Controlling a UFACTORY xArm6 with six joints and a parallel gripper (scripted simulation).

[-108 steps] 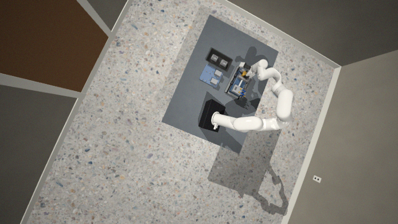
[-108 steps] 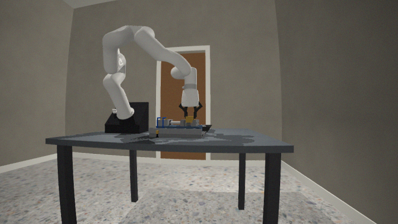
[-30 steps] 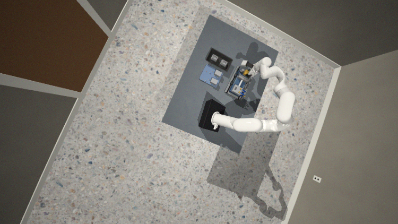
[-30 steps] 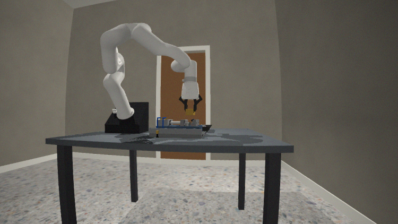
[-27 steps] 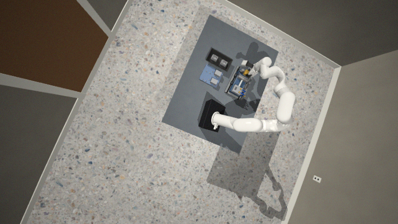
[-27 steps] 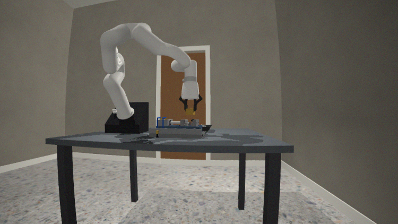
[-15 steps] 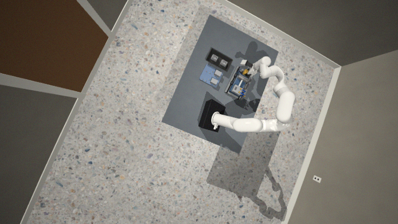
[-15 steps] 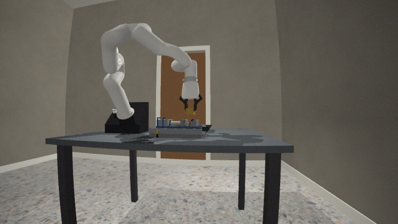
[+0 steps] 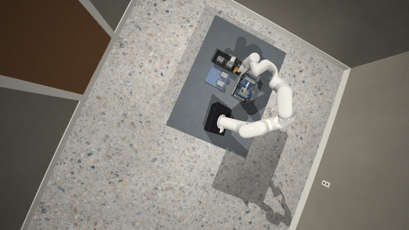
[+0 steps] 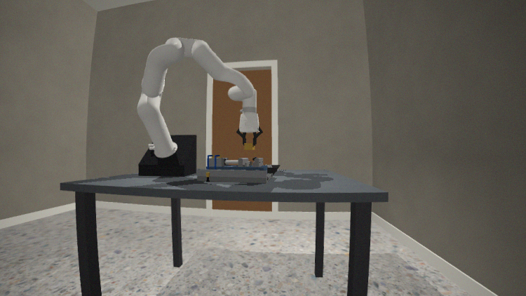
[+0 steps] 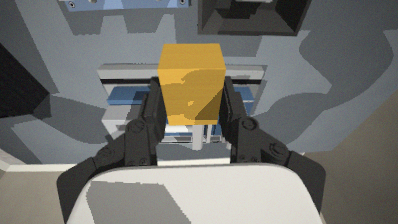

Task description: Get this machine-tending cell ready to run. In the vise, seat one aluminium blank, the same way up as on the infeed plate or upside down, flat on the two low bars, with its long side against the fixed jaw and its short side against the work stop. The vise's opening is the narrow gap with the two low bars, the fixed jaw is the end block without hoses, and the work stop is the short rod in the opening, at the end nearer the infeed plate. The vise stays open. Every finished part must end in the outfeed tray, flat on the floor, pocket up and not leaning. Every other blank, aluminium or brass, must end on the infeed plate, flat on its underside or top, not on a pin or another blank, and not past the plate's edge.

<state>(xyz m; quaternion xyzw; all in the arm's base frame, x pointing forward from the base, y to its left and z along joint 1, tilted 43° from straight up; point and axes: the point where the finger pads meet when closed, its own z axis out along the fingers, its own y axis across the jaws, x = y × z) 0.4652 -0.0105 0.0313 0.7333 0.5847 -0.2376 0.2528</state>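
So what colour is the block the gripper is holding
Yellow-orange, brass-like: the block clamped in the gripper shows best in the wrist view.

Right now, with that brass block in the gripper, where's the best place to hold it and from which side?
As now: from above, on its two long side faces. The gripper holds the brass blank that way, with a finger flat on each parallel face, the block hanging level above the vise in the exterior view.

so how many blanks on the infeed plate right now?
2. Both grey, on the blue infeed plate: one nearer the tray, one beside it. The arm may hide others nearby; the gripper holds the brass blank.
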